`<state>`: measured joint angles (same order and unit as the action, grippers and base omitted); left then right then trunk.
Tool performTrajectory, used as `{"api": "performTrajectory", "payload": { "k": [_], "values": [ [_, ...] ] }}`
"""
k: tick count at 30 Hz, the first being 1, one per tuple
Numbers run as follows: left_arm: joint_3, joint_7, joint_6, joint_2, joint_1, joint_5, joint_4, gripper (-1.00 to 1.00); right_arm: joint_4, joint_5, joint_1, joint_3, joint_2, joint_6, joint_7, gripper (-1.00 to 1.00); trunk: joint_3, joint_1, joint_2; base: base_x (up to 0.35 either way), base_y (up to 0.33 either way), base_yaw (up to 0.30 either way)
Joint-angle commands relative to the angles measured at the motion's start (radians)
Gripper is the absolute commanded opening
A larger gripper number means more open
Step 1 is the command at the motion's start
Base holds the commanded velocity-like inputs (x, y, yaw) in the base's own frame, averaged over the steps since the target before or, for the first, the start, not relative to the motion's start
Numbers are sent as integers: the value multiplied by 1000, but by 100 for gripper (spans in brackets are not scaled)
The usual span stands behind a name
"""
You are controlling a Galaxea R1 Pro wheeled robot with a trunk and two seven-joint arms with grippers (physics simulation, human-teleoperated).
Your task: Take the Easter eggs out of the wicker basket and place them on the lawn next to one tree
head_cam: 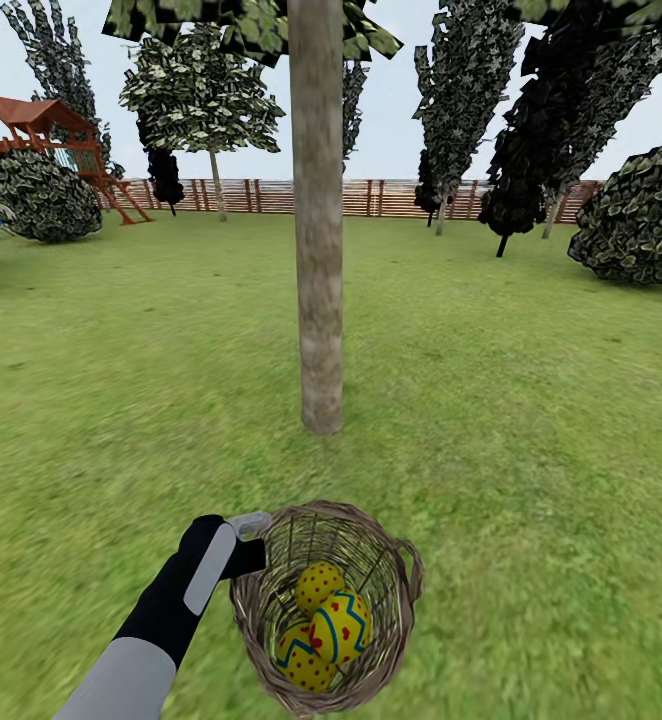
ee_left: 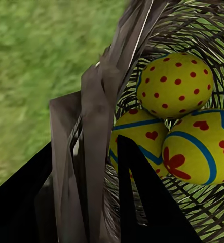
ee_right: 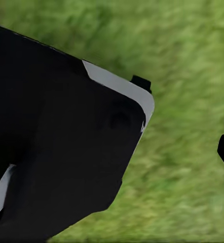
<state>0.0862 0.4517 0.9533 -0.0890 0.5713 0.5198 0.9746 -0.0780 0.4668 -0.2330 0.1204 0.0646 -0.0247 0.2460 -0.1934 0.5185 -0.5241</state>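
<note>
The left gripper (head_cam: 254, 545), black-fingered on a grey and white arm, is clamping the far left rim of the small round brown wicker basket (head_cam: 391, 585); in the left wrist view its fingers (ee_left: 137, 197) are closed narrowly across the woven wall (ee_left: 99, 126), one inside and one outside. The basket is hanging from that grip above the wide flat green lawn (head_cam: 531, 400), a little short of the thick, pale grey-brown mottled tree trunk (head_cam: 318, 250) directly ahead.

All three bright yellow Easter eggs are lying together in the basket bottom, touching: a red-dotted one (head_cam: 318, 585) (ee_left: 175, 83), one with a blue zigzag band (head_cam: 341, 628) (ee_left: 200, 149), and a third (head_cam: 301, 655) (ee_left: 140, 136) partly under the others.

Step in hand, as judged: carrying the loaded basket to the chosen tree; no egg is out yet. The next move appears to call for setting the basket down on the grass near the trunk, freeing a gripper, then reaching over the rim for the topmost dotted egg.

In the right wrist view a dark housing with a white edge (ee_right: 66, 152) is covering much of the frame over grass; whether the right gripper's fingers are wide or narrow cannot be told.

The grass is level and bare around the trunk. Beyond are standing a brown slatted wooden fence (head_cam: 391, 197), dark leafy trees (head_cam: 531, 120), rounded bushes (head_cam: 646, 215) and a red wooden play frame (head_cam: 31, 125).
</note>
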Motion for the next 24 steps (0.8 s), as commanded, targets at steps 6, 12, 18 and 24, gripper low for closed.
{"api": "performTrajectory", "payload": {
  "k": [6, 12, 18, 24],
  "values": [
    [-1, 10, -2, 0, 1, 19, 1, -100, -110, 34, -34, 7, -3, 146, -131, 100, -2, 0, -2, 1, 0, 0],
    [-56, 10, -3, 2, 1, 19, 0, -100, -193, -9, -89, 13, -2, 216, -136, 100, -2, 0, -2, 159, 0, 0],
    [-74, 9, -5, 2, 1, 19, 1, -100, -192, -39, -136, 13, -1, 231, -134, 100, -2, 0, -2, 330, 0, 0],
    [-74, 10, -4, 2, 1, 19, 1, -100, -188, -40, -137, 14, 0, 230, -132, 100, -2, 0, -2, 338, 0, 0]
  ]
}}
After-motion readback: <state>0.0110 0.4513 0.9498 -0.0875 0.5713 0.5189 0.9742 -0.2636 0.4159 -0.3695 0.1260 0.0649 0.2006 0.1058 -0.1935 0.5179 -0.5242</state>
